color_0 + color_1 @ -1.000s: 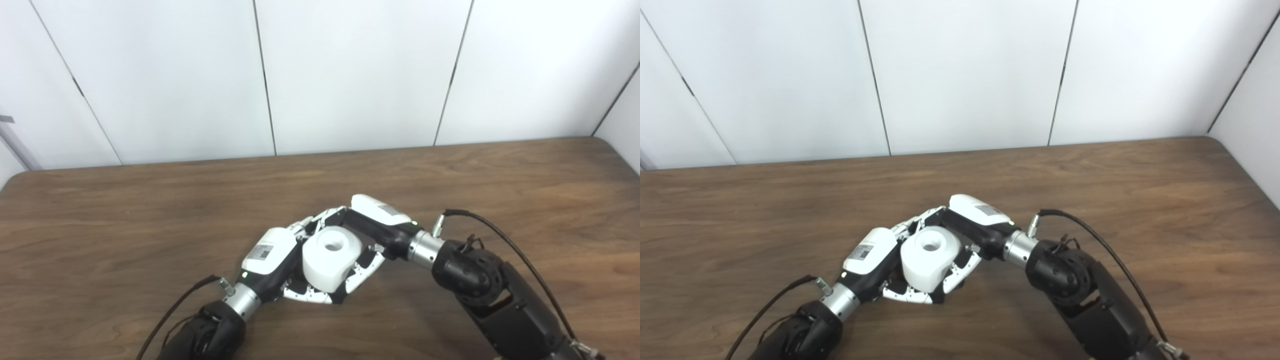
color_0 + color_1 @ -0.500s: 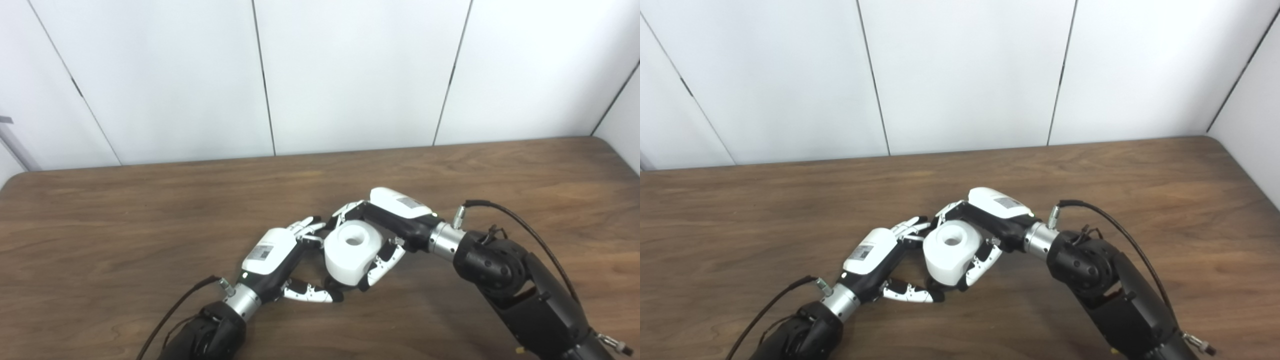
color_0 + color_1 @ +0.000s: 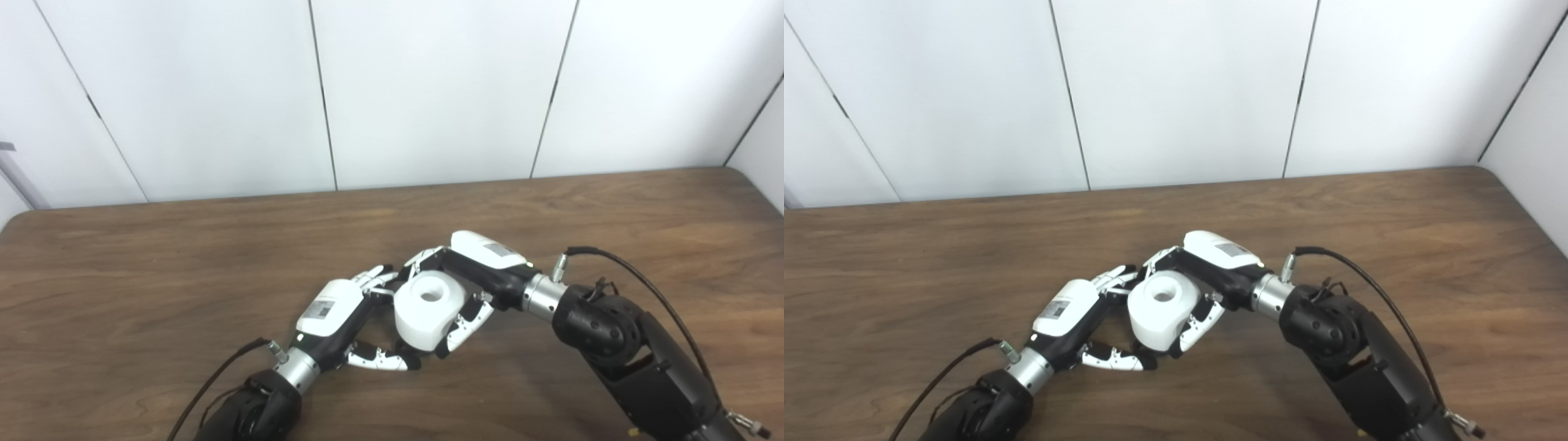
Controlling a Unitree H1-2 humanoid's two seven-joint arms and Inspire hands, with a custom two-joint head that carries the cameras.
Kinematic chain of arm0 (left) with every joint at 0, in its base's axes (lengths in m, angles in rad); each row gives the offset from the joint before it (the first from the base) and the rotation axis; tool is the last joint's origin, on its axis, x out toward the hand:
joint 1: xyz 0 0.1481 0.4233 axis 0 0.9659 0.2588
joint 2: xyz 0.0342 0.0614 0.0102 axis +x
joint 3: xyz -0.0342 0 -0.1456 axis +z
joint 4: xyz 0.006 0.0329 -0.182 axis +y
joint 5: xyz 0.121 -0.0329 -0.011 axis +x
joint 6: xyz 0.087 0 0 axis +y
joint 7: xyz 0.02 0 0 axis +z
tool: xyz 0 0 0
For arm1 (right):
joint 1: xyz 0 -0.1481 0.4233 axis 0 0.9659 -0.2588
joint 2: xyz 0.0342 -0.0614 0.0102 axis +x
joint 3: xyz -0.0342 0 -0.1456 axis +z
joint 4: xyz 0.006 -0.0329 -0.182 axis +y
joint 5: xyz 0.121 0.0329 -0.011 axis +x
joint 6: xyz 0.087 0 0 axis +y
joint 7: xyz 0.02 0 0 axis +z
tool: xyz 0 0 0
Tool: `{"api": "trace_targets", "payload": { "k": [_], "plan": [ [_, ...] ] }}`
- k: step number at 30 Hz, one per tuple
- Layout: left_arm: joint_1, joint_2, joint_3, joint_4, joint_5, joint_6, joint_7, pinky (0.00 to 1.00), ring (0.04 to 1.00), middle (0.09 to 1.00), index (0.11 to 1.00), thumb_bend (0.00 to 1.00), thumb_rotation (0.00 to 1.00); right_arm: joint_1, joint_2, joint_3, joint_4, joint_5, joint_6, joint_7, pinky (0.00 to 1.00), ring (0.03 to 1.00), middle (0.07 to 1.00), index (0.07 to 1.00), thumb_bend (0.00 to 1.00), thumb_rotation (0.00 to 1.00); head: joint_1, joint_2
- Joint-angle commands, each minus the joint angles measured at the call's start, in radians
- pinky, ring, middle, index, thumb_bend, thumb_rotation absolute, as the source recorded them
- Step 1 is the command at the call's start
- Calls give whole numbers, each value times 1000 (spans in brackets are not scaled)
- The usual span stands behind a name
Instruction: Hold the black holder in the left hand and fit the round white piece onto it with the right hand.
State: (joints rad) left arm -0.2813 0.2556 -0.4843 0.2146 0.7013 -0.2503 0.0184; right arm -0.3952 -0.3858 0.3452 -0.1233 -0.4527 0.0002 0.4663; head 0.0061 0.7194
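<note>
The round white piece [image 3: 425,309], a thick cylinder with a hole in its top, sits in my right hand [image 3: 474,275]. That hand is shut on it, with fingers behind it and the thumb [image 3: 462,318] in front. My left hand [image 3: 334,312] lies just left of the piece, open, with its fingers [image 3: 373,278] reaching toward the piece's far side and its thumb [image 3: 380,361] stretched out below it. No black holder shows in either view. A dark bit under the piece [image 3: 1145,350] cannot be told apart from the hands.
The brown wooden table [image 3: 153,275] spreads out on both sides and behind the hands, with a white panelled wall [image 3: 429,92] at its far edge. A black cable [image 3: 618,269] loops off my right wrist.
The right hand has carried the white piece to the right, out from between the left hand's fingers. The left hand's fingers and thumb have stayed apart. In the last half second the piece drifted slightly left.
</note>
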Motion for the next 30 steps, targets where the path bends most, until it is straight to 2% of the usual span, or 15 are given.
{"api": "trace_targets", "payload": {
  "k": [1, 3, 5, 13, 24, 30],
  "plan": [
    [68, -3, -41, 53, 29, 36, -56, 933, 960, 887, 478, 525, 61, -19, -1, -8, -38, 15, 14, 16, 635, 777, 826, 763, 789, 222, 1, 1],
    [68, -3, -41, 53, 29, 36, -55, 930, 958, 885, 478, 525, 61, -21, -2, -10, -54, 18, 33, 27, 641, 801, 886, 924, 903, 278, 2, 2],
    [68, -3, -42, 52, 32, 39, -57, 932, 959, 888, 478, 525, 61, -23, -1, -12, -64, 23, 45, 33, 663, 841, 954, 985, 979, 319, 2, 3],
    [68, -2, -43, 58, 33, 38, -52, 923, 959, 888, 478, 525, 61, -29, 3, -23, -68, 13, 33, 22, 666, 805, 949, 1000, 1000, 326, 2, 3],
    [70, 4, -41, 46, 32, 47, -60, 928, 960, 889, 478, 525, 61, -32, 8, -27, -65, 15, 34, 23, 690, 812, 948, 1000, 1000, 301, 3, 8],
    [71, 6, -40, 48, 34, 42, -54, 925, 954, 886, 478, 525, 61, -46, -9, -35, -76, 43, 56, 63, 713, 831, 962, 1000, 1000, 299, 2, 10]
  ]
}}
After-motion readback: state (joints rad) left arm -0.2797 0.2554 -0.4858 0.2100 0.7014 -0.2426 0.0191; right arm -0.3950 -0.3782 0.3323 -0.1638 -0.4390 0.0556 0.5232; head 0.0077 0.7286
